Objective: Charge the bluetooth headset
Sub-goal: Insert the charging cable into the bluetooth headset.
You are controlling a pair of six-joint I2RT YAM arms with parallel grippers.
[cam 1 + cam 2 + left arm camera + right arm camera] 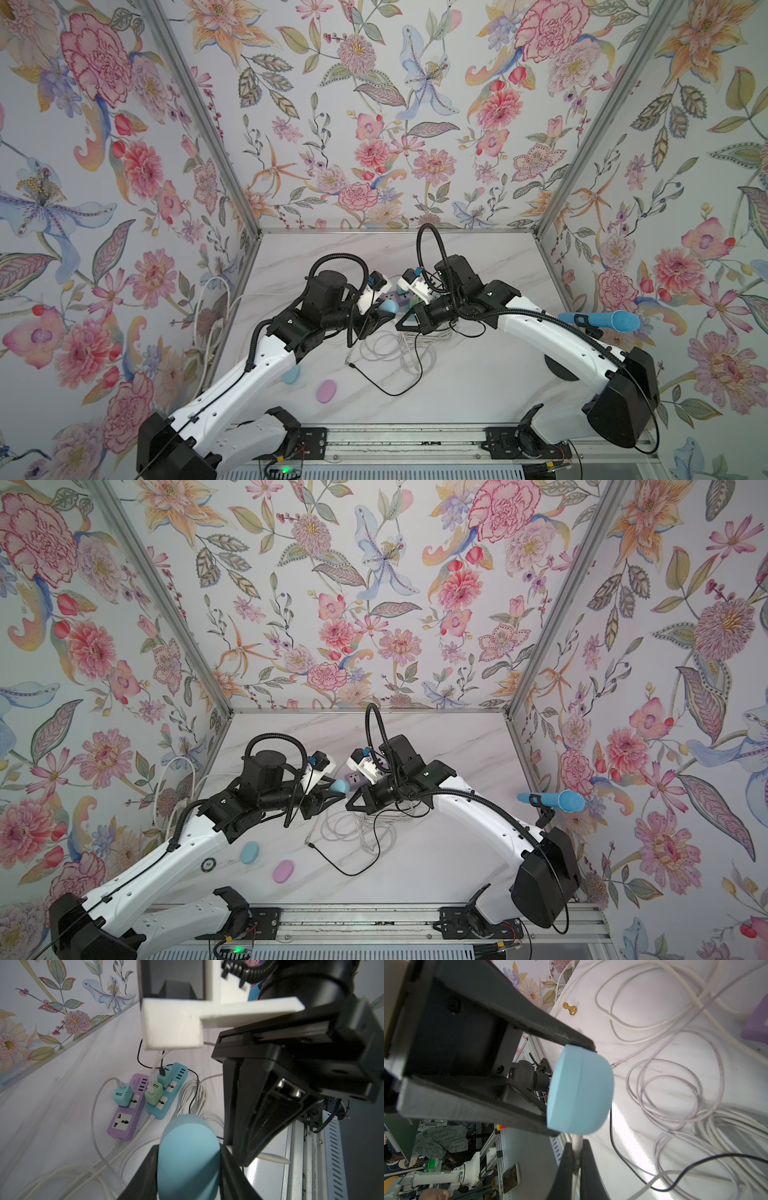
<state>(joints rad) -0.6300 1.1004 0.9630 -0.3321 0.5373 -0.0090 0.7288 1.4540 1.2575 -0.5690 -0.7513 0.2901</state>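
Left hand (188,1167) clamps blue headset case (580,1093); right hand (576,1152) pinches white cable plug (576,1140), tip aimed at case edge, just beside it.

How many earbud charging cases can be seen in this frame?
3. The held case, blue, is clamped in the left gripper; a loose blue case and a pink case lie side by side on the table, toward its front edge. More could be hidden.

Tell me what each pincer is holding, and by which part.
Left pincer grips the blue case across its opposite edges, near the flat end. Right pincer is shut on the white cable near its free end.
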